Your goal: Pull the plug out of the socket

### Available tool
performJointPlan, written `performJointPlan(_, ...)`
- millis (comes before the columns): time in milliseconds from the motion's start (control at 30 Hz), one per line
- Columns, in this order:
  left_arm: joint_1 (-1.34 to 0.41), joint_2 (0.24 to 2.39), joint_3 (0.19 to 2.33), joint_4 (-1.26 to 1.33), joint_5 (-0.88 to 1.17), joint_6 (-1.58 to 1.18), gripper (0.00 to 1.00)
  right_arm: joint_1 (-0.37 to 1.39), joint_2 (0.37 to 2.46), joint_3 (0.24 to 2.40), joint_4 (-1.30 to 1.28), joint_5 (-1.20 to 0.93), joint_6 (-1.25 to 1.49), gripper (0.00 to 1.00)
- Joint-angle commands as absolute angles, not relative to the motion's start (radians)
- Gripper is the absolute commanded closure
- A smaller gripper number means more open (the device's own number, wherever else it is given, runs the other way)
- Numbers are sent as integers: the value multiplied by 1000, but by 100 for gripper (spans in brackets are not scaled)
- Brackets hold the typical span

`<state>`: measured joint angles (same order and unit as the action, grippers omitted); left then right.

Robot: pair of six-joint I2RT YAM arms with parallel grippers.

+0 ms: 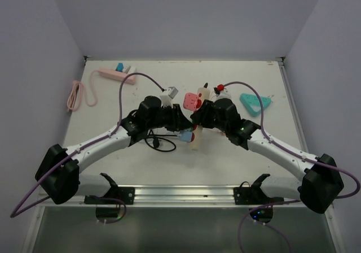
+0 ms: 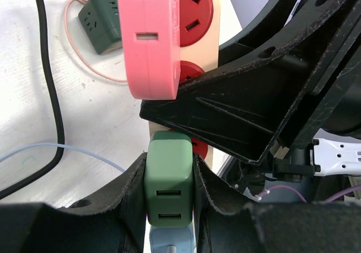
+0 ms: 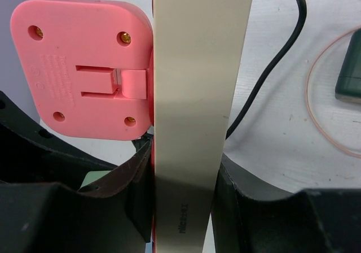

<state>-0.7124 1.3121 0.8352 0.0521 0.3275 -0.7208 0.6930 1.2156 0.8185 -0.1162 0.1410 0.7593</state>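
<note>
A beige power strip (image 1: 197, 130) with red sockets (image 2: 194, 4) is held up above the table. My right gripper (image 3: 186, 208) is shut on the strip (image 3: 194, 95) across its width. A light green USB charger plug (image 2: 169, 177) sits against a red socket low on the strip. My left gripper (image 2: 170, 191) is shut on this plug, one finger on each side. A pink plug (image 2: 149, 38) sits in the strip above it and also shows in the right wrist view (image 3: 84, 72). A pale blue plug (image 2: 169, 241) lies just below the green one. The green plug's prongs are hidden.
A dark green adapter (image 2: 101, 21) on a thin pink cord and a black cable (image 2: 48, 83) lie on the table behind the strip. A pink power strip (image 1: 117, 75), a coiled pink cable (image 1: 75, 95), a white adapter (image 1: 169, 93) and a teal object (image 1: 255, 103) lie farther back.
</note>
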Motion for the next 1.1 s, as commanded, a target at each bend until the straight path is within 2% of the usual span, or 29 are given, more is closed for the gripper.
performJointPlan(0, -627, 1167, 847, 6, 339, -666, 100, 583, 1229, 764, -411, 486, 597, 100)
performJointPlan(333, -572, 1143, 943, -193, 356, -601, 100, 574, 1258, 799, -465, 532, 555, 100)
performJointPlan(633, -557, 1170, 871, -127, 313, -612, 100, 568, 1142, 804, -402, 403, 601, 100)
performJointPlan(867, -552, 1406, 808, 95, 310, -669, 97, 558, 1071, 802, -351, 289, 604, 100)
performJointPlan(1067, -542, 1601, 916, 216, 281, -681, 92, 558, 1058, 766, -295, 169, 614, 100)
